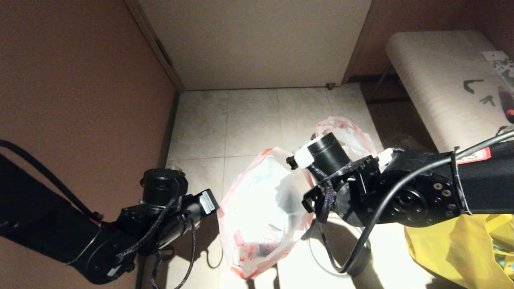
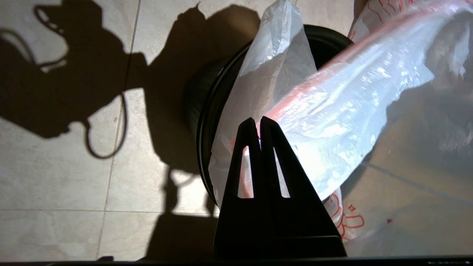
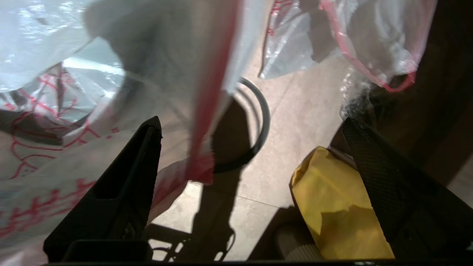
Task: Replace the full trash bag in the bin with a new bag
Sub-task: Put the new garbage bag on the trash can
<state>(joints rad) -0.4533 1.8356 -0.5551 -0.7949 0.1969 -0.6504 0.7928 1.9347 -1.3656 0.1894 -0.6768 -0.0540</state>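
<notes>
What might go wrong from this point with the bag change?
The left hand pinches only a thin fold of the new bag above the bin; it may slip out. The right hand is open, so the red hem hangs ungripped and the mouth may sag shut.

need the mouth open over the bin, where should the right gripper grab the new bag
Grip the new bag by its red hem, on the side opposite the left gripper, which is shut on the hem. That strip hangs as a free edge between the right gripper's open fingers, so close in from the robot's right.
</notes>
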